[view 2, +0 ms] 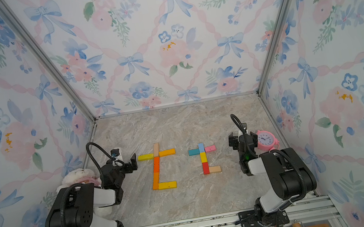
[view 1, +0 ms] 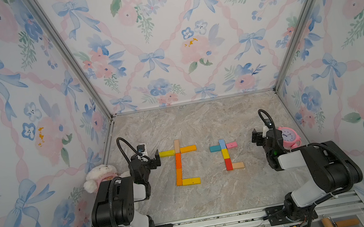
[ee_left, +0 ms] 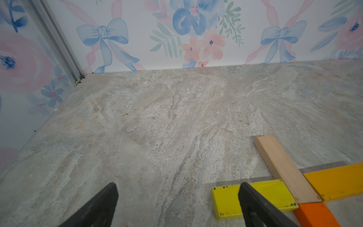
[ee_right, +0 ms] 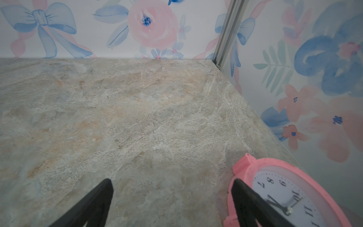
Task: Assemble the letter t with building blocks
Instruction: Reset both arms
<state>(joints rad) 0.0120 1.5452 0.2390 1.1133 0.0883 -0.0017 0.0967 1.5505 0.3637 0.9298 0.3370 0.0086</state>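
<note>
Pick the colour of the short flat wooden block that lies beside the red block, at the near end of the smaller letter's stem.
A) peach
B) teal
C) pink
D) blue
A: in a top view, the short peach wooden block lies right against the side of the short red wooden block, which ends the stem nearest the robot.

On the table, building blocks form two t shapes: the larger orange-yellow left, the smaller multicoloured right.
</note>
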